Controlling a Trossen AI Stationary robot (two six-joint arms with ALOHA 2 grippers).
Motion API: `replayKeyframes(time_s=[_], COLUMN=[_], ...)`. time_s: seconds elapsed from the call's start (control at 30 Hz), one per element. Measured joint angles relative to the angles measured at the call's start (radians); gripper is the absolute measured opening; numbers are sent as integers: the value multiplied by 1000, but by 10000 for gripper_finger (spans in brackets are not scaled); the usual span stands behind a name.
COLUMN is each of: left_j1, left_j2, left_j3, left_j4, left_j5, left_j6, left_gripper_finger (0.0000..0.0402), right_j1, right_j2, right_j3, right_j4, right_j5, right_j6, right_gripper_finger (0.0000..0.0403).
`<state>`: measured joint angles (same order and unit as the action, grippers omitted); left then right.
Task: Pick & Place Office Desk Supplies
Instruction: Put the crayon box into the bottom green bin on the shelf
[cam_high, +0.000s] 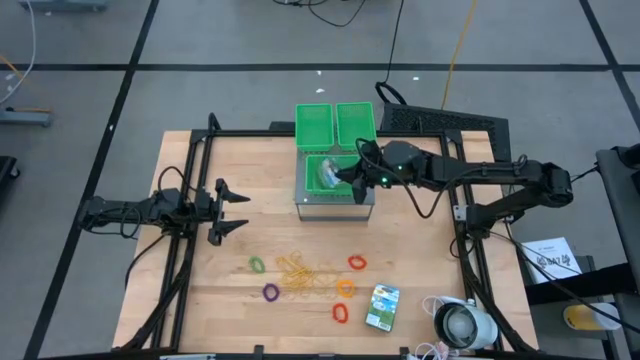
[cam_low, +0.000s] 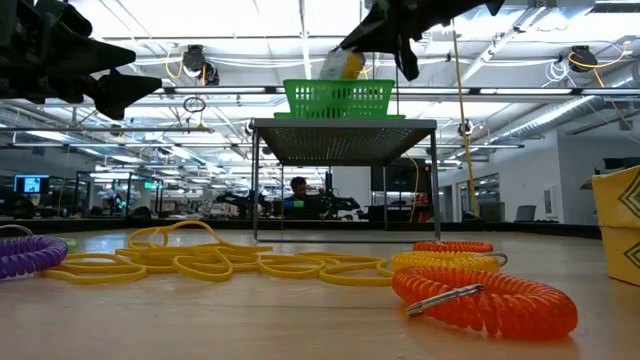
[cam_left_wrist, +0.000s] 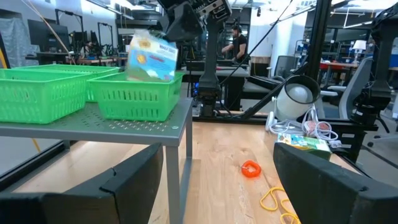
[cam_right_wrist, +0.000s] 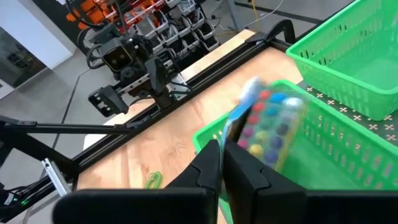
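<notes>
Here, right pincer (cam_high: 350, 177) pinches packet (cam_high: 329, 173) over bin (cam_high: 340, 196).

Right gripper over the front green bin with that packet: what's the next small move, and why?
Probably open the jaws fully. The right gripper has the packet over the front green bin, jaws nearly shut, and the packet looks blurred, perhaps already slipping free.

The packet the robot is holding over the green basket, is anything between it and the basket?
No, nothing visible is in the way. The right gripper holds the packet right above the front green basket on the small grey stand, and the basket's inside looks open below it.
</notes>
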<state>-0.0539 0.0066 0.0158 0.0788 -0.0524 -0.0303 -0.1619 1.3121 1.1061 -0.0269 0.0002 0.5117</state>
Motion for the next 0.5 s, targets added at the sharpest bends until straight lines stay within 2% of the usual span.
replayKeyframes(time_s=[0.5], left_j1=[0], left_j2=[0], left_j3=[0], left_j4=[0], left_j5=[0], left_j6=[0], left_gripper_finger=[310], right_j1=[0], right_j2=[0], right_j3=[0], right_j4=[-6], right_j5=[-21], right_j6=[-5], right_gripper_finger=[102])
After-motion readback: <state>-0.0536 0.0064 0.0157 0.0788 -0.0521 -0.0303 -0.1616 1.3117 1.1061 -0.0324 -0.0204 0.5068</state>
